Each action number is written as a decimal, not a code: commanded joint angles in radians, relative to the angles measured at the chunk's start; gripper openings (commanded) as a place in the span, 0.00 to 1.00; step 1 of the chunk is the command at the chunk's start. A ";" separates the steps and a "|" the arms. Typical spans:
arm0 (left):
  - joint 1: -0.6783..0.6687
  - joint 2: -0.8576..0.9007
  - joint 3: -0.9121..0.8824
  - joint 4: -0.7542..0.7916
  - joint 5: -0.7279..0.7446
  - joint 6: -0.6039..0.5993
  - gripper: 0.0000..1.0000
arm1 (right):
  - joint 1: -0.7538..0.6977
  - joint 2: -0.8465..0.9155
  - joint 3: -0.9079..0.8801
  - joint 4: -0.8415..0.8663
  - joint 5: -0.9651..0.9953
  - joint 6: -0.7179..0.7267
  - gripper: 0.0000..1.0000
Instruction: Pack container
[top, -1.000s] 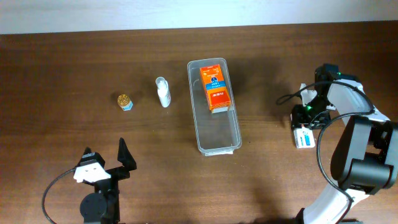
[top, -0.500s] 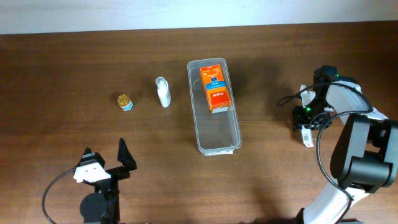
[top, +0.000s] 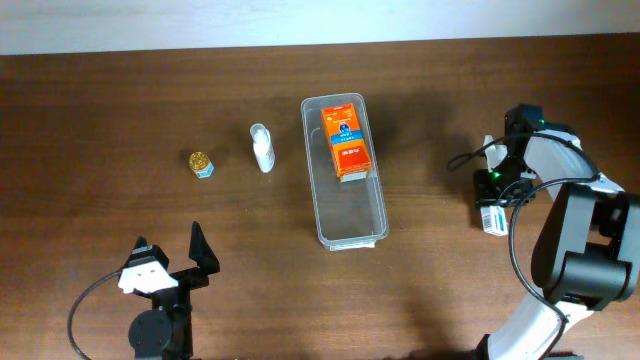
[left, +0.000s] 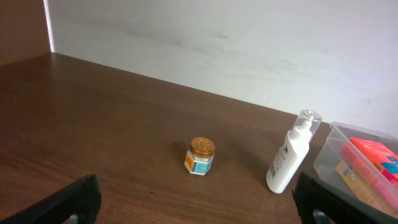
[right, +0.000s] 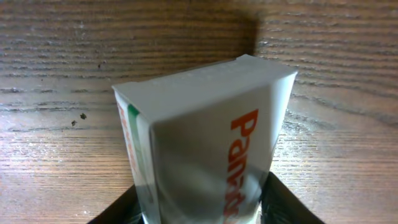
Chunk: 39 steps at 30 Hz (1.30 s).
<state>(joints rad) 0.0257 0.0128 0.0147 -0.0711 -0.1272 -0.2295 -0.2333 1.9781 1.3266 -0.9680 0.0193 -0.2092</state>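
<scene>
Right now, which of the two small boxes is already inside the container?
The orange box: it lies in the container; the white box is outside, in the right claw.

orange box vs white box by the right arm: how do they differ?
The orange box lies flat inside the container; the white box is outside it, on the table. The orange box is untouched; the white box sits between the fingers of the right gripper. Both are small cartons.

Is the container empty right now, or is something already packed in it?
Not empty. One orange box lies in the far end of the container. The near end is bare.
</scene>
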 joint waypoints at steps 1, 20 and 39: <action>0.002 -0.006 -0.006 0.000 0.011 -0.009 0.99 | -0.004 0.011 -0.008 0.005 0.020 0.000 0.42; 0.002 -0.006 -0.006 0.000 0.010 -0.009 0.99 | -0.003 0.011 0.112 -0.095 -0.054 0.007 0.39; 0.002 -0.006 -0.006 0.000 0.011 -0.009 0.99 | 0.017 0.010 0.513 -0.306 -0.639 0.007 0.39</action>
<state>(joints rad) 0.0257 0.0128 0.0147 -0.0711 -0.1276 -0.2295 -0.2317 1.9842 1.7760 -1.2617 -0.4244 -0.2085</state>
